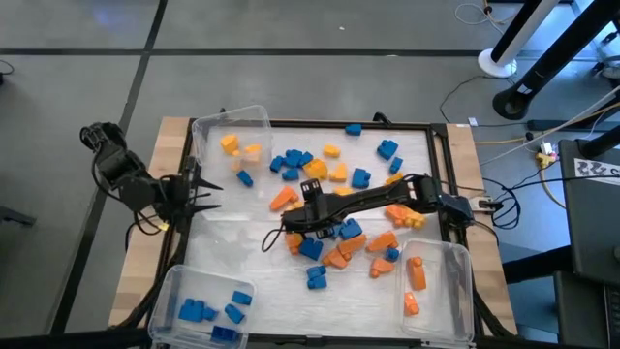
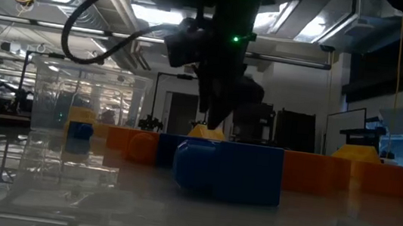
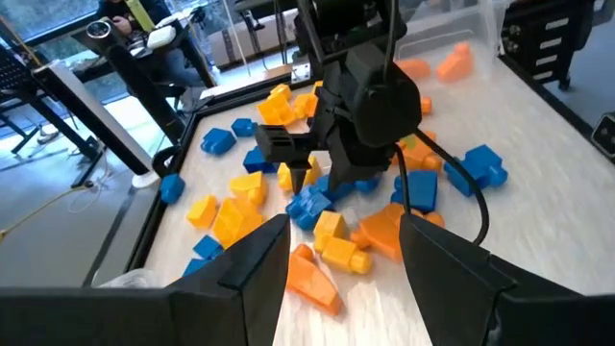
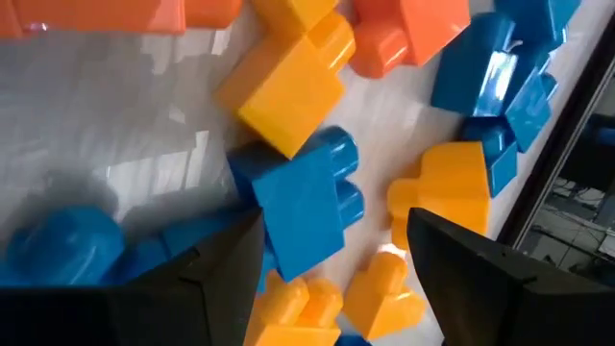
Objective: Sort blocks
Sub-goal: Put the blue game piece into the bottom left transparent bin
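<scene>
Blue, orange and yellow blocks (image 1: 360,176) lie scattered over the middle of the white tray (image 1: 232,242). My right gripper (image 1: 294,225) reaches in from the table's right and points steeply down over the heap's left part, open. In the right wrist view a blue block (image 4: 303,207) lies on the tray between its two fingers (image 4: 452,255), next to a yellow block (image 4: 293,91); I see no hold on it. My left gripper (image 1: 211,194) hovers open at the tray's left edge, pointing toward the heap, with nothing between its fingers (image 3: 255,269).
Three clear bins stand on the tray. The far-left bin (image 1: 257,118) holds yellow blocks, the near-left bin (image 1: 174,283) blue blocks, the near-right bin (image 1: 455,291) orange ones. A black frame (image 1: 441,165) rims the tray. Cables lie off the table's right.
</scene>
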Tool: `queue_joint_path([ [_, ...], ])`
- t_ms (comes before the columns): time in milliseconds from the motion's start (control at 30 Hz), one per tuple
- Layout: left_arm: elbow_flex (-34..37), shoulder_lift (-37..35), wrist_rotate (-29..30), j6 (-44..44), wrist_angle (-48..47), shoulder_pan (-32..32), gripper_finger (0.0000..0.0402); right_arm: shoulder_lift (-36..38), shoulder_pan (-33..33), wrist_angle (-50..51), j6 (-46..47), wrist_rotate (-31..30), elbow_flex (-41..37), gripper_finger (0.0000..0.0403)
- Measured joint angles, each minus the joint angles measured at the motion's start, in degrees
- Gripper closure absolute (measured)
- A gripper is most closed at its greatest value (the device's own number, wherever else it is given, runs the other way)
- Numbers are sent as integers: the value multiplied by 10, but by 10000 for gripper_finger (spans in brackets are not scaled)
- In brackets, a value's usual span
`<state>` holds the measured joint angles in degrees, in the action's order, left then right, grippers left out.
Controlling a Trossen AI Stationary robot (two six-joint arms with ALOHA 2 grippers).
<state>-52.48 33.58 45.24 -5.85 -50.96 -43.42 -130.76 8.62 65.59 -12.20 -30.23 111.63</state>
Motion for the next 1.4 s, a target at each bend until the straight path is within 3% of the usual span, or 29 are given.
queue_joint_path([
  [800, 26, -16, 0, -4, -7, 0, 215, -60, -27, -16, 0, -22, -1, 154],
  [967, 26, -16, 0, -4, -10, 0, 215, -62, -36, -17, 0, -24, -1, 207],
  [1300, 26, -16, 0, -2, -12, 0, 215, -58, -42, -16, -5, -50, 2, 369],
  [1400, 26, -16, 0, -3, -12, 0, 215, -53, -42, -8, -16, -45, 5, 392],
])
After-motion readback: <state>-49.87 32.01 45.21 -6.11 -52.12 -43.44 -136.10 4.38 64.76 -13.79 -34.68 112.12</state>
